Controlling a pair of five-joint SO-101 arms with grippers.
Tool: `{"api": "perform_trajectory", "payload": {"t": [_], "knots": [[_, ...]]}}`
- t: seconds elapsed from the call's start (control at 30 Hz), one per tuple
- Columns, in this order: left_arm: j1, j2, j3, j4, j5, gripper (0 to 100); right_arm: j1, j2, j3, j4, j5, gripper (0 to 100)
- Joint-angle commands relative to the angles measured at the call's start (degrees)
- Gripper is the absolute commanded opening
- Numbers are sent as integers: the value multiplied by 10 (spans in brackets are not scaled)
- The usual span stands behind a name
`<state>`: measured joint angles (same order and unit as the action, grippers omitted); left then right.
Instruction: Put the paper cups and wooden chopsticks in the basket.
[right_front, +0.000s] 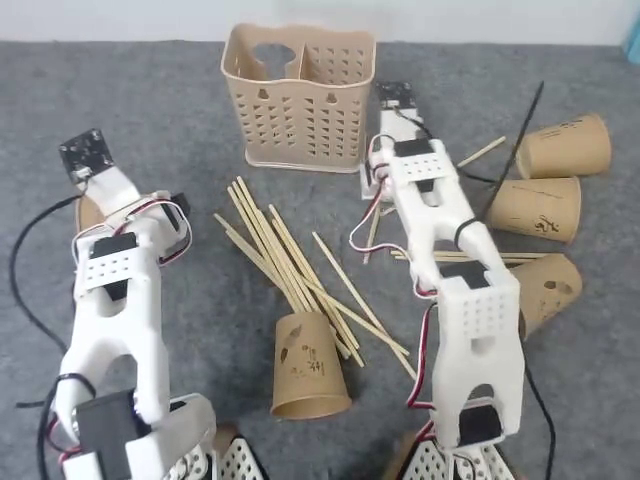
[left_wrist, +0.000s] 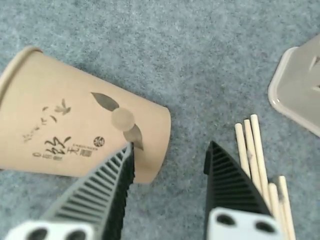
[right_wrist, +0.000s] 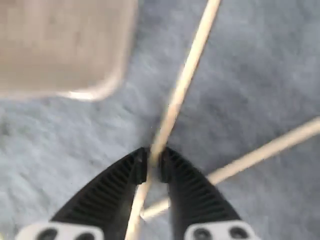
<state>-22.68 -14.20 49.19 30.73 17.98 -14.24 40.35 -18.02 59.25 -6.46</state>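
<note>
Wooden, pale and thin, the round chopstick (right_wrist: 182, 85) is pinched near its middle by the right gripper (right_wrist: 154, 160), whose black ribbed jaws are closed on it. The grip sits just off the 5 o'clock corner of the beige perforated plastic basket (right_front: 300, 120), which stands at the table's 12 o'clock.

To do this step well, I would lift first and turn second. Both ends should rise clear of the grey felt and of the crossing stick beside it. The stick can then be tipped upright above the rim and lowered into 1 of the 2 compartments. A pinch near the middle may still let it swivel, so a slow move seems wise.

Its long axis runs straight through between the jaws, nearly in line with the gripper, and 1 end points past the basket's base corner.

At the table's 9 o'clock the left gripper (left_wrist: 171, 150) has its jaws apart. 1 fingertip touches a brown printed paper cup (left_wrist: 75, 125) lying on its side, its narrow base toward the loose chopsticks (left_wrist: 250, 145).
</note>
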Motion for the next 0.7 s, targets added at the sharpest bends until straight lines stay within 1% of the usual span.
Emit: {"api": "perform_trajectory", "payload": {"t": [0.0,0.17,0.3,0.37,0.5,0.67], "knots": [[5,1,0,-11,2,224,20,-15,-14,69,0,6],[5,1,0,-11,2,224,41,-22,-11,149,38,8],[5,1,0,-11,2,224,45,-34,-11,226,42,8],[5,1,0,-11,2,224,45,-46,4,247,42,8],[4,1,0,-11,2,224,33,-115,103,227,42,8],[4,1,0,-11,2,224,11,-284,292,126,42,8]]}}
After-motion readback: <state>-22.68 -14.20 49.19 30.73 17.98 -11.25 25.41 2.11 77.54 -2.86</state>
